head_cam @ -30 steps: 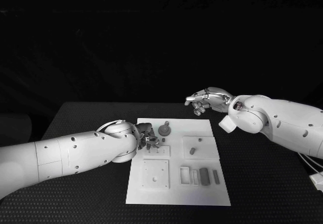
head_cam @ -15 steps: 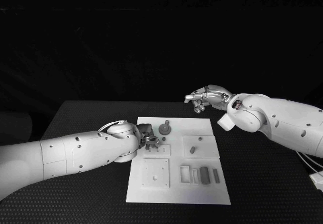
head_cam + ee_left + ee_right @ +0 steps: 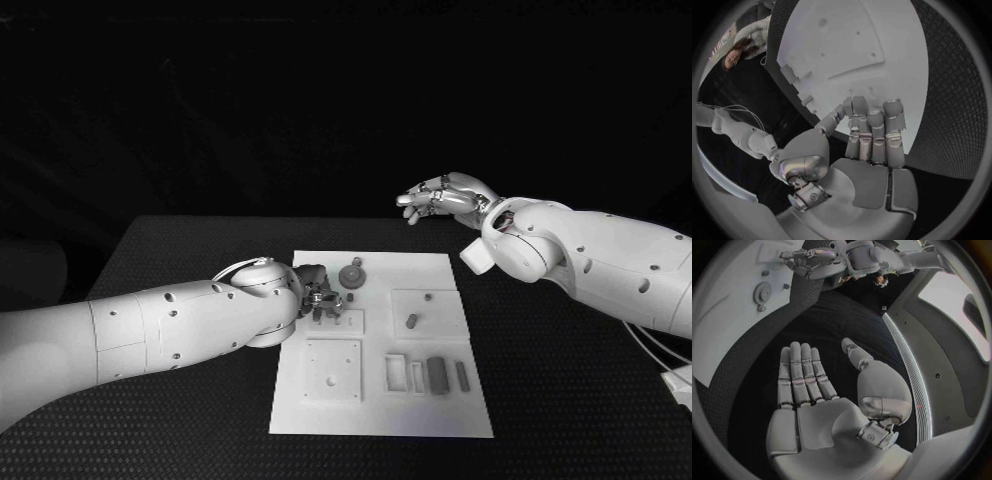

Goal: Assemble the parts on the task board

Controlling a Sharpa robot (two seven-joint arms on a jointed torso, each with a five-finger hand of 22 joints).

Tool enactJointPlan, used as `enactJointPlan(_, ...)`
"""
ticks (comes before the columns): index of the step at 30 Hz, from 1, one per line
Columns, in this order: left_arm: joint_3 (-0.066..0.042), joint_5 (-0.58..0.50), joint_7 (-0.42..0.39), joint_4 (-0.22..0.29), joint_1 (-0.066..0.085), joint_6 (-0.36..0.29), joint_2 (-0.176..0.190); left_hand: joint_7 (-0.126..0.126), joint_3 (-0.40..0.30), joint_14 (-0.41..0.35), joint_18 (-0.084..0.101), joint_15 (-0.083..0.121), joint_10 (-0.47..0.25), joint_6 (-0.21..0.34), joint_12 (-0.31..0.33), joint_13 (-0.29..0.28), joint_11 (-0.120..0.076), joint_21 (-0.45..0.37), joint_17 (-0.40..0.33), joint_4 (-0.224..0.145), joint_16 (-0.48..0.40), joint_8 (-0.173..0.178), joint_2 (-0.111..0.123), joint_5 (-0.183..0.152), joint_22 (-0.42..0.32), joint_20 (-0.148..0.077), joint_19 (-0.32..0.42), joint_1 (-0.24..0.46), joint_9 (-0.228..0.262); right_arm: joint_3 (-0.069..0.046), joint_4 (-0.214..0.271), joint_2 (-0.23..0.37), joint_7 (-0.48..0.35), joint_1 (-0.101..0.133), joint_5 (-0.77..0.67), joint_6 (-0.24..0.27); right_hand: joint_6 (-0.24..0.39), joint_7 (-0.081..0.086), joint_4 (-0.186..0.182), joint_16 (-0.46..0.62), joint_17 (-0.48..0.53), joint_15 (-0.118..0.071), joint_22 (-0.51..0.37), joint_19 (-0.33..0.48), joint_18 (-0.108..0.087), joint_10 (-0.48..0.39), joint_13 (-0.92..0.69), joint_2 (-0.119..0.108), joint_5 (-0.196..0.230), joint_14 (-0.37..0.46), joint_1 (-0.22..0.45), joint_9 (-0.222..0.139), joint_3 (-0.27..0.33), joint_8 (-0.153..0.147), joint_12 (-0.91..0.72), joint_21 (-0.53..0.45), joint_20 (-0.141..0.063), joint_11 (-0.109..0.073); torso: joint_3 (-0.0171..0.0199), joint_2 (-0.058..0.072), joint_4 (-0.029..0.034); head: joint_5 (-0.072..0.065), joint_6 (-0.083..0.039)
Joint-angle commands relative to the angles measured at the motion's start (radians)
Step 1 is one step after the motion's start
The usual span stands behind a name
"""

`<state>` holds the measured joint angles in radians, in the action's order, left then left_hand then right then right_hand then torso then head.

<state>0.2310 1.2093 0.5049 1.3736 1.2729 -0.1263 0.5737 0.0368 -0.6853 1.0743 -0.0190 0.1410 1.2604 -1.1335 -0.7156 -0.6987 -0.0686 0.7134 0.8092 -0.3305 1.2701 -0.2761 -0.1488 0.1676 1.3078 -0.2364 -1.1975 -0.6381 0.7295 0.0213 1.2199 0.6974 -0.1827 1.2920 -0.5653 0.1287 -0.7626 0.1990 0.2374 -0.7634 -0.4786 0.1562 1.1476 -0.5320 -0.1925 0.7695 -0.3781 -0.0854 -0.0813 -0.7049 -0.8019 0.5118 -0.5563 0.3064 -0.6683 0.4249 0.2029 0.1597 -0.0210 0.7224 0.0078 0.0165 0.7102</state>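
The white task board [image 3: 382, 405] lies in the middle of the black table. My left hand [image 3: 320, 298] is low over the board's far-left part, fingers pointing down at a small raised plate [image 3: 346, 323]; whether they hold anything is hidden. From the left wrist, the fingers [image 3: 870, 132] lie side by side above the board [image 3: 854, 45]. A round grey part [image 3: 353, 274] stands just beyond that hand. My right hand [image 3: 440, 195] hangs high beyond the board's far right corner, holding nothing. Its palm [image 3: 814, 405] is flat with straight fingers, the board [image 3: 723, 325] off to one side.
A short grey peg [image 3: 413, 322] stands in a square plate right of the left hand. Two grey bars [image 3: 437, 376] lie by two empty trays near the board's front, beside a square plate [image 3: 333, 372]. Black table [image 3: 562, 380] surrounds the board.
My right hand has shifted only a little, its fingers uncurling. The left hand has stayed at the same spot on the board.
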Motion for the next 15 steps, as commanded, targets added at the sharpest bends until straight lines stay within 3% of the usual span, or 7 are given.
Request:
enactJointPlan(1, 0.0, -0.006, -0.003, 0.002, 0.0, 0.024, -0.004, -0.016, -0.087, 0.019, -0.035, 0.024, 0.005, -0.057, -0.005, -0.001, -0.004, 0.006, -0.001, 0.036, 0.008, -0.117, -0.011, 0.006, 0.024, -0.019, -0.007, -0.001, 0.002, 0.0, 0.002, -0.004, -0.037, 0.0, 0.0, 0.03, 0.023, 0.011, 0.003, 0.122, 0.041, 0.03, -0.019, 0.11, 0.039, 0.005, 0.085, 0.014, 0.002, 0.008, -0.01, -0.016, 0.005, -0.006, 0.091, -0.076, 0.019, 0.02, 0.0007, 0.0, 0.0005, 0.0, 0.0)
enactJointPlan(5, 0.001, -0.006, -0.002, -0.001, -0.001, 0.028, -0.007, -0.016, -0.088, 0.019, -0.035, 0.025, 0.006, -0.057, -0.006, -0.002, -0.005, 0.008, -0.002, 0.036, 0.009, -0.118, -0.011, 0.008, 0.023, -0.02, -0.008, 0.0, 0.003, 0.0, 0.009, -0.006, -0.038, 0.0, 0.046, 0.047, 0.023, 0.009, -0.003, 0.18, 0.047, 0.031, -0.01, 0.12, 0.043, 0.025, 0.141, 0.024, 0.003, -0.012, -0.034, -0.03, 0.01, 0.004, 0.141, -0.093, 0.021, 0.023, 0.0008, 0.0, 0.0008, 0.001, 0.0)
enactJointPlan(15, 0.002, 0.016, 0.002, -0.013, -0.016, 0.024, -0.016, -0.019, -0.094, 0.024, -0.036, 0.028, 0.01, -0.06, -0.011, -0.003, -0.007, 0.015, -0.005, 0.036, 0.015, -0.123, -0.012, 0.016, 0.023, -0.023, -0.012, 0.004, 0.007, 0.0, 0.019, -0.006, -0.036, 0.0, 0.063, 0.045, 0.025, 0.013, -0.006, 0.203, 0.042, 0.03, -0.006, 0.117, 0.042, 0.04, 0.164, 0.026, 0.002, -0.024, -0.042, -0.041, 0.018, 0.008, 0.156, -0.102, 0.022, 0.022, 0.0004, 0.0, -0.0002, -0.002, -0.002)
